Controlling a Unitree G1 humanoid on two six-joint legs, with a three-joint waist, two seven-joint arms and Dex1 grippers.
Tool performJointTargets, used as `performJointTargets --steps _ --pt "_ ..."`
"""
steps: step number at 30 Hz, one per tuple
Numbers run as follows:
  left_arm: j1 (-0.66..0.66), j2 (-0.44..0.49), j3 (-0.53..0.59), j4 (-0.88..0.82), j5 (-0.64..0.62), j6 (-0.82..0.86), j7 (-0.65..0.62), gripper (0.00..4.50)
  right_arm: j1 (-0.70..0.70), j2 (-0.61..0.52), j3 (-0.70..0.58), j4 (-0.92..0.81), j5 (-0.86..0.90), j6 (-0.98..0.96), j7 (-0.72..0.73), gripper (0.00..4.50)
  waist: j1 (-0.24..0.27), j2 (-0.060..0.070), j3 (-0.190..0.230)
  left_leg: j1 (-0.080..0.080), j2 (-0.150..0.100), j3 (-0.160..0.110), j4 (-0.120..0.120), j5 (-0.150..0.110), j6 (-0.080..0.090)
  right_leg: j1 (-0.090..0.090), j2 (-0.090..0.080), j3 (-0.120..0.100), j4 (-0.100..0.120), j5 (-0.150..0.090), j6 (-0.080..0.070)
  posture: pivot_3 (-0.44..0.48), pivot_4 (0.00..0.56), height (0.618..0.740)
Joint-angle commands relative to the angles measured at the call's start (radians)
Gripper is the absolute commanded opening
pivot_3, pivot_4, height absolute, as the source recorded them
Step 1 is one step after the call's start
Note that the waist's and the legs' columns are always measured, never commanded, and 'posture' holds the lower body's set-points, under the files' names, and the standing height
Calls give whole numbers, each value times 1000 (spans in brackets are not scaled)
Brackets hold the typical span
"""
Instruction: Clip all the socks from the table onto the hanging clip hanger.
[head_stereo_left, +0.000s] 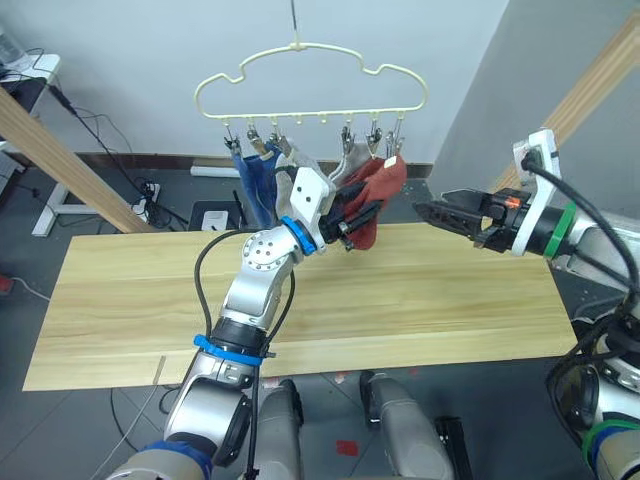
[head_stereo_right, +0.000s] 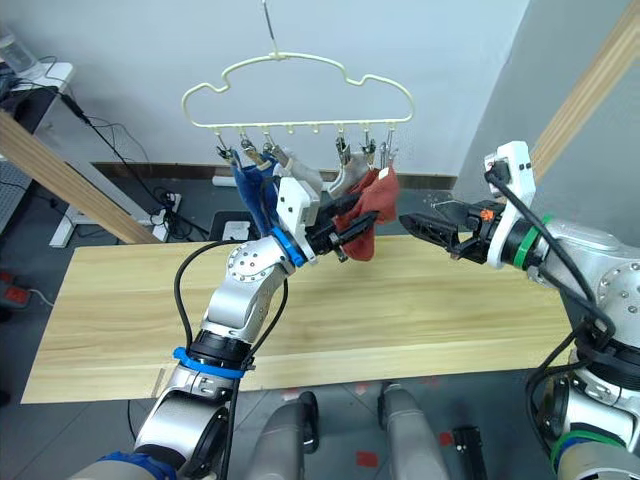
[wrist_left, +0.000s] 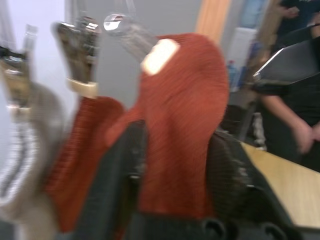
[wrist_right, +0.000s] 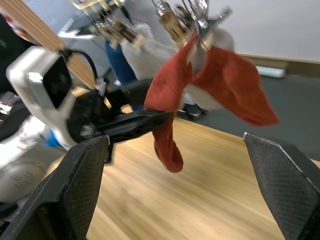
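While clipped, rust-red sock (head_stereo_left: 378, 200) between fingers (head_stereo_left: 362, 214)

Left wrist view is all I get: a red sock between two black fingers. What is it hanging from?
Observer: A pale yellow, cloud-shaped hanger, hung by a thin hook.
Operator: Any other colours up there besides red and grey?
Observer: Yes, blue socks are clipped at its left end.
Operator: And the other claw?
Observer: The right claw is open, just to the right of the red sock and pointing at it.
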Motion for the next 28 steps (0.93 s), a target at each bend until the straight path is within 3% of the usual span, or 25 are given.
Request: performJointTargets --steps 1,5,6,8,9,14,21,28 --pt "69 104 88 -99 -101 121 -67 3241 85 -55 90 -51 -118 -203 136 4500 -11 0 0 1 0 0 0 0 0 0 1 0 0 0 0 -111 332 740" --pt "193 219 152 -222 -172 222 -103 4400 156 -77 181 -17 -234 -389 248 4500 -14 0 0 4 2 -1 -1 0 0 0 4 2 2 0 0 -84 320 740" --pt "236 252 174 -262 -191 248 -113 4472 166 -76 199 0 -263 -432 269 4500 -11 0 0 4 2 -1 -1 0 0 0 3 2 3 0 0 -68 318 740" --pt "281 286 194 -308 -214 282 -118 4472 176 -74 217 22 -297 -487 295 4500 -5 0 0 4 2 -1 0 0 -1 0 3 1 3 0 0 -68 318 740" --pt "314 307 217 -330 -228 304 -112 4472 177 -66 219 43 -309 -510 302 4500 -1 0 0 4 2 0 0 0 -1 0 1 1 3 0 0 -21 308 740" --pt "552 431 483 -451 -330 531 12 4472 224 -55 284 78 -382 -608 366 4500 10 -1 0 3 1 1 3 0 -1 1 0 1 3 0 0 43 307 740" --pt "641 507 499 -527 -195 491 102 4472 229 -45 291 105 -403 -640 402 4500 64 -1 0 3 0 0 5 0 -1 2 -1 0 4 0 0 111 295 740" --pt "633 520 539 -514 -224 474 91 4472 256 -49 304 117 -437 -679 445 4500 82 -1 -1 2 0 0 5 0 -1 2 -1 0 2 0 -1 125 278 740"
